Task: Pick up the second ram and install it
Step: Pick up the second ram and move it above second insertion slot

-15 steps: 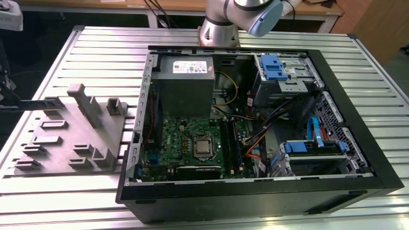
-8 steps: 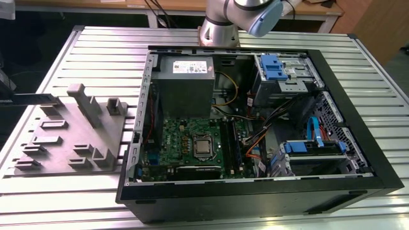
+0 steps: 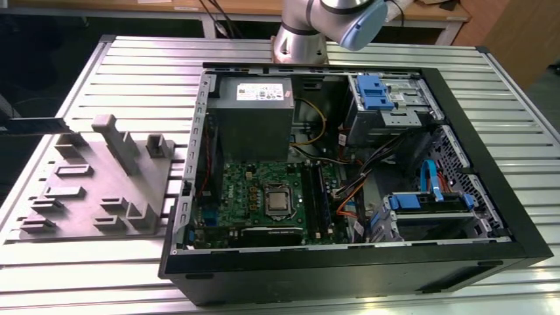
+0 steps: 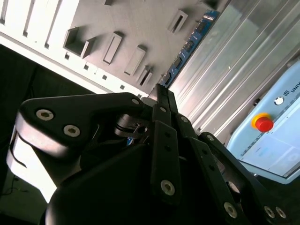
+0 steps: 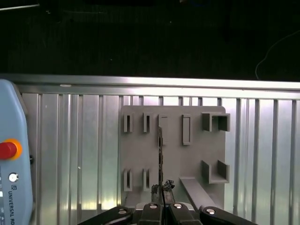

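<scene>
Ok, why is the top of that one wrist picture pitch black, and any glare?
First wrist view: beyond the table edge nothing is lit, and glare runs along that edge. Second wrist view: the table beside the grey tray washes out white; the gripper holding the second ram sits dark in front. Exterior view: evenly lit.

Tray (image 3: 88, 211) posts (image 3: 114, 141) upright nr case (image 3: 350, 262); case top open.

Your arm (image 3: 302, 39) is standing upright at its base. Your gripper (image 5: 161, 188) is pinching the second ram (image 5: 160, 150) between narrowed fingers (image 4: 165, 108).
</scene>
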Controlling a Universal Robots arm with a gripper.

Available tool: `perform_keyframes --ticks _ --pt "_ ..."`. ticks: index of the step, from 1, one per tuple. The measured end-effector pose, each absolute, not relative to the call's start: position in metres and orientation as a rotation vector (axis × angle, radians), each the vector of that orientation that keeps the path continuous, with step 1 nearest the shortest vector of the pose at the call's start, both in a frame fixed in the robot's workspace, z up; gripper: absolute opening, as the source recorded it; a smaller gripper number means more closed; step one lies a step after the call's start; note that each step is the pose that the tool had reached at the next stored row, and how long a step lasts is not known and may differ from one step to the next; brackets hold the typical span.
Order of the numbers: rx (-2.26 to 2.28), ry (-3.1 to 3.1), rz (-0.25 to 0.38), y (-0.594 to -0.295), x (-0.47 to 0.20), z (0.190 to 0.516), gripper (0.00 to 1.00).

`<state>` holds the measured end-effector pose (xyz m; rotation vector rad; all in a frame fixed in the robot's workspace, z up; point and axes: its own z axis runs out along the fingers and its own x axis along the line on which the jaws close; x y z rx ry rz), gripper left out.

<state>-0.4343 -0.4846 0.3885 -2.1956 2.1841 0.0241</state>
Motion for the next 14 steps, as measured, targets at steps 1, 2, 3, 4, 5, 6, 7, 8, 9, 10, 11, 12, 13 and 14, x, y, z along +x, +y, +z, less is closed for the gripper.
perform_keyframes --ticks 1,2,3,4,5,6,7,8,9,10,11,12,13,14 --pt "-2.195 2.185 0.024 -0.485 -0.434 0.391 0.11" --pt "-2.193 2.186 0.024 -0.485 -0.434 0.393 0.11" --pt "-2.192 2.187 0.024 -0.485 -0.434 0.395 0.11" --pt "-2.191 2.189 0.024 -0.485 -0.434 0.397 0.11" --pt "-2.190 2.190 0.024 -0.485 -0.434 0.399 0.11" --pt "-2.189 2.191 0.024 -0.485 -0.434 0.401 0.11" --pt "-2.188 2.191 0.024 -0.485 -0.434 0.403 0.11" --pt "-2.188 2.191 0.024 -0.485 -0.434 0.405 0.11" --pt "-2.188 2.191 0.024 -0.485 -0.434 0.408 0.11" --pt "-2.188 2.192 0.023 -0.485 -0.434 0.410 0.11" --pt "-2.187 2.192 0.023 -0.485 -0.434 0.412 0.11" --pt "-2.187 2.192 0.023 -0.485 -0.435 0.415 0.11" --pt "-2.186 2.191 0.022 -0.485 -0.435 0.418 0.11" --pt "-2.186 2.191 0.021 -0.485 -0.435 0.420 0.11"
